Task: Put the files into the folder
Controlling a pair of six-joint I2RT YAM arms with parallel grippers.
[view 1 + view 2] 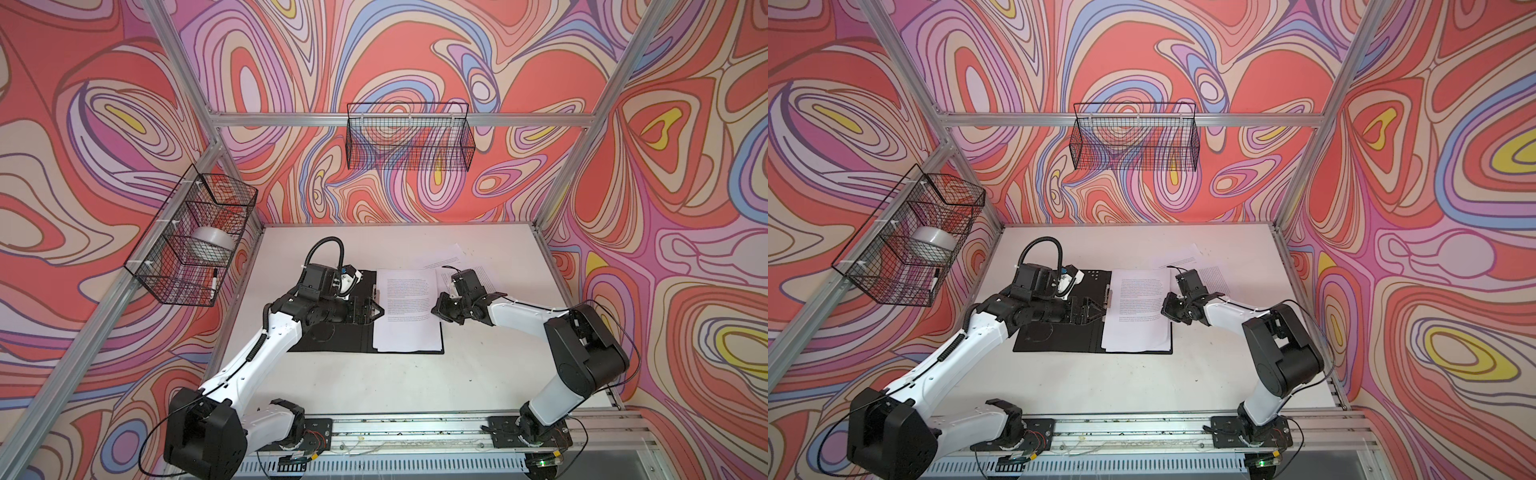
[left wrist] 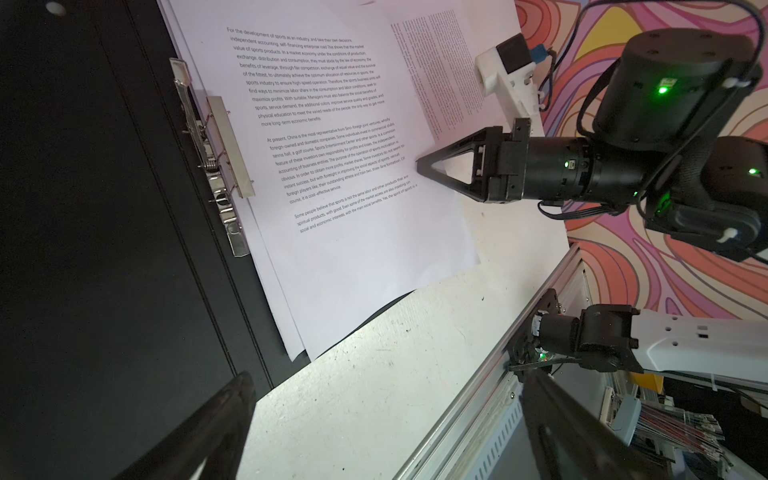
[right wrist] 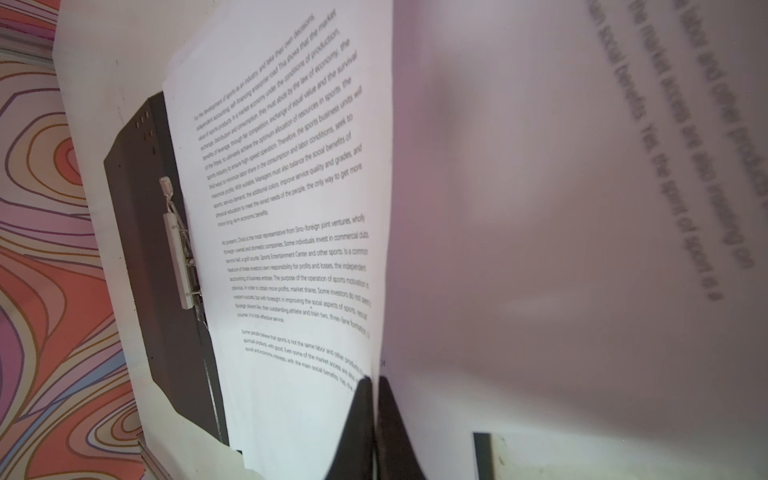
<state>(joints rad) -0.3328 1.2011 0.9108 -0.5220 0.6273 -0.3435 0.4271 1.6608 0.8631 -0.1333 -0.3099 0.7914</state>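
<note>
Files (image 1: 405,316) — a stack of white printed sheets — lie on the right inner face of the folder (image 1: 324,338), which is spread open on the table (image 1: 478,374) with its black insides up. The stack's left edge sits just beside the metal clip (image 2: 216,166) that runs along the spine. The clip bar is not pressed down on the paper. At the near edge the sheets are slightly fanned, so several separate edges show in the left wrist view. Further sheets (image 1: 449,257) lie loose on the table beyond the folder's far right corner, overlapping one another. The left gripper (image 1: 372,311) hangs over the folder's left face close to the clip, its jaws spread wide with nothing between them. The right gripper (image 1: 434,311) reaches in from the right, low and tilted steeply down. Its fingers are pressed together at the right edge of the top sheet (image 2: 365,257) — in the right wrist view a paper edge runs straight in between the closed fingertips (image 3: 361,399).
</note>
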